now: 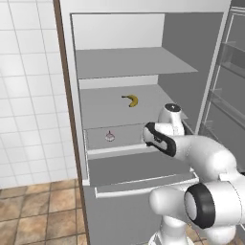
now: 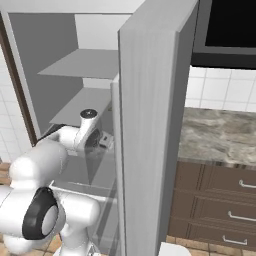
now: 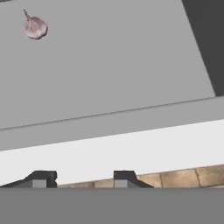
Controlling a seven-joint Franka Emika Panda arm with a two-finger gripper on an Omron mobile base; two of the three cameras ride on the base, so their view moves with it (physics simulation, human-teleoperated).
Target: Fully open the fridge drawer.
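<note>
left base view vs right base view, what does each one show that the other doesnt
Left base view alone: a banana on the middle shelf, a garlic bulb inside the fridge drawer, and white wall tiles beside the fridge. Right base view alone: the fridge door seen edge-on, a stone counter and brown cabinet drawers. Both share the open fridge interior, its grey shelves and the white arm reaching in.
</note>
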